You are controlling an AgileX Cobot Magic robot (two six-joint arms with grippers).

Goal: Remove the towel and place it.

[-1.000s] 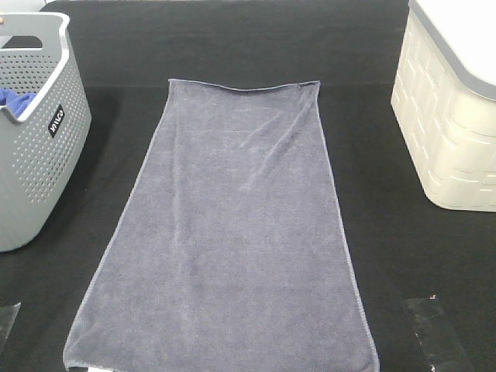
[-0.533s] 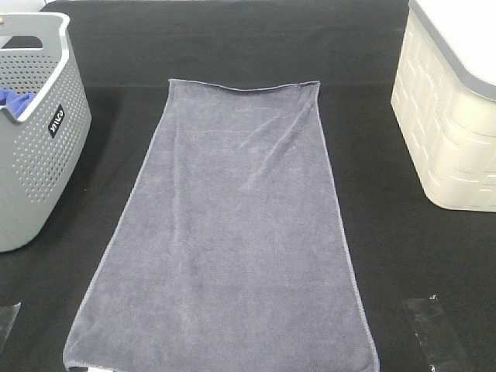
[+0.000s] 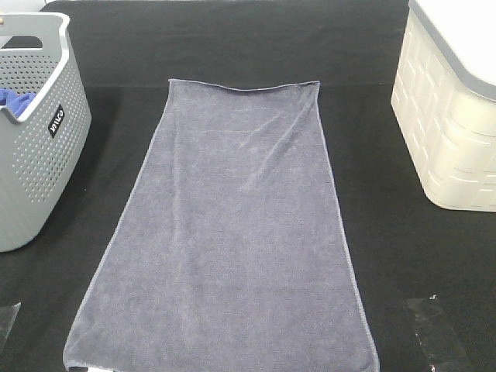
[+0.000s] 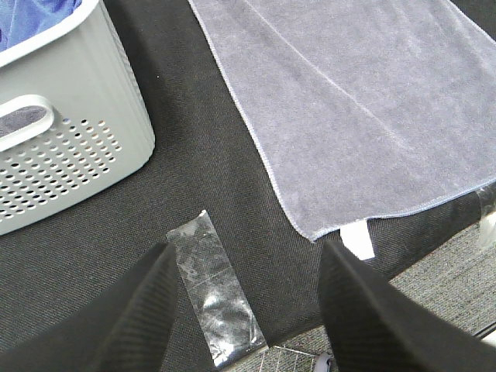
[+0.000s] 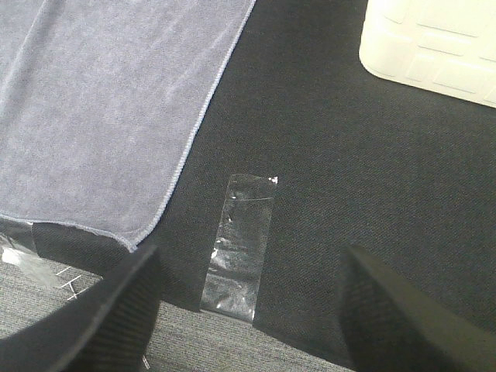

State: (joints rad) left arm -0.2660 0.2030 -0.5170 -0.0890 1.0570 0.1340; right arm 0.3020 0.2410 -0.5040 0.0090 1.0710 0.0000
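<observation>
Both jaws hang released, apparently above tape strips; towel [image 3: 232,225] lies flat (between baskets).

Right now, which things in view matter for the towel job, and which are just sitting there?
Part of the job:
- towel, spread flat on the black table
- left gripper, fingers apart, empty
- right gripper, fingers apart, empty

Just lying about:
- grey perforated basket holding a blue cloth
- cream basket
- clear tape strips
</observation>
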